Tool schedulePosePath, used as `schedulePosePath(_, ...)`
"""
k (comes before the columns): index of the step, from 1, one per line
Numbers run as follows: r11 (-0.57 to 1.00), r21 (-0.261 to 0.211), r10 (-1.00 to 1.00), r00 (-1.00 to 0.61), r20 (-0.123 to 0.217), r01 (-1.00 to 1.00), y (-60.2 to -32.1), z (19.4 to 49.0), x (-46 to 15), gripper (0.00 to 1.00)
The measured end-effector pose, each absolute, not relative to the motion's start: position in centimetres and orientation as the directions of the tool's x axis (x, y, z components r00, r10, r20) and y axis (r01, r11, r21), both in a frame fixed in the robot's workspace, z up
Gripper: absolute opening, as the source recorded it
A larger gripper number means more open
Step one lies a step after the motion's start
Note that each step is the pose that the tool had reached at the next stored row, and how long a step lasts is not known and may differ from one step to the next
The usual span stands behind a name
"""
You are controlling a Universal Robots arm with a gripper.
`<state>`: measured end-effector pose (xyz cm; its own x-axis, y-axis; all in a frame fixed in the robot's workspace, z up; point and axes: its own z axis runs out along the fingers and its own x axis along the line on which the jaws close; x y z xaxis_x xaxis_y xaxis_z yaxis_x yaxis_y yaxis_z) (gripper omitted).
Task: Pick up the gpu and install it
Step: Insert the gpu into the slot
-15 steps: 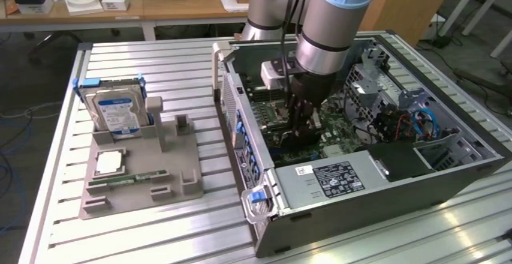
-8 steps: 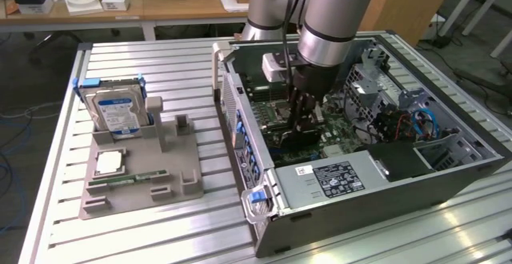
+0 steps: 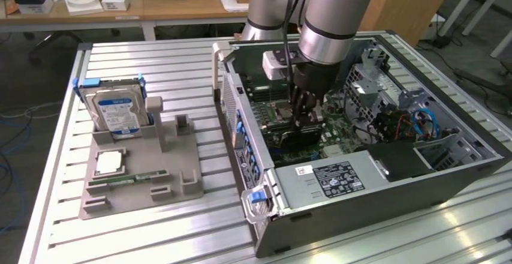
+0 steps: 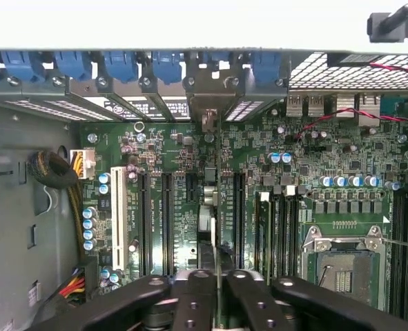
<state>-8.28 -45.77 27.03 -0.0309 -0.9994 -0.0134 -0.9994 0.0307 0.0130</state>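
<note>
Much of the thin flat black gpu card [image 3: 298,137] is hidden: in the exterior view the grey robot arm and its black gripper [image 3: 306,122] cover its top, and the card's lower edge sinks among the parts inside the open dark grey computer case [image 3: 384,186]. In the wrist view the gpu [image 4: 212,214] is seen edge-on, a narrow strip standing upright on the green motherboard [image 4: 328,165] along one of the long black expansion slots, its silvery metal end bracket [image 4: 208,93] up against the row of blue-clipped slot covers at the case wall. Whether it is fully seated cannot be made out.

The gripper [image 4: 217,286] has its black fingers [image 4: 255,293] pressed close on either side of the card's upper edge, pinching the gpu.

The case lies on its side on the slatted aluminium table [image 3: 160,60] and holds the motherboard, a black-labelled power supply box [image 3: 332,177], bundled cables and an empty processor socket [image 4: 343,265].

At the exterior view's left, well apart from the case, a grey plastic holder tray [image 3: 172,162] carries an upright blue-labelled silver hard drive [image 3: 117,113], a square silver processor chip [image 3: 110,162] and a slim green memory stick [image 3: 128,179] lying flat.
</note>
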Motion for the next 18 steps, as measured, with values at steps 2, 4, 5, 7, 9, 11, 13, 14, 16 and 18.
schedulePosePath(2, 0.031, 0.013, -0.999, -0.031, -0.013, -0.999, -45.8, 27.0, -8.3, 0.1)
schedulePosePath(4, 0.031, 0.013, -0.999, -0.031, -0.013, -0.999, -45.8, 27.0, -8.3, 0.1)
schedulePosePath(5, 0.031, 0.013, -0.999, -0.031, -0.013, -0.999, -45.8, 27.0, -8.3, 0.1)
schedulePosePath(7, 0.031, 0.013, -0.999, -0.031, -0.013, -0.999, -45.8, 27.0, -8.3, 0.1)
schedulePosePath(9, 0.031, 0.013, -0.999, -0.031, -0.013, -0.999, -45.8, 27.0, -8.5, 0.1)
schedulePosePath(11, 0.031, 0.013, -0.999, -0.031, -0.013, -0.999, -45.8, 26.9, -8.7, 0.1)
schedulePosePath(13, 0.031, 0.013, -0.999, -0.031, -0.013, -0.999, -45.8, 26.9, -9.0, 0.1)
schedulePosePath(14, 0.031, 0.013, -0.999, -0.031, -0.013, -0.999, -45.8, 26.9, -9.2, 0.1)
schedulePosePath(16, 0.031, 0.013, -0.999, -0.031, -0.013, -0.999, -45.8, 26.9, -9.5, 0.1)
schedulePosePath(18, 0.031, 0.013, -0.999, -0.031, -0.013, -0.999, -45.8, 26.9, -9.8, 0.1)
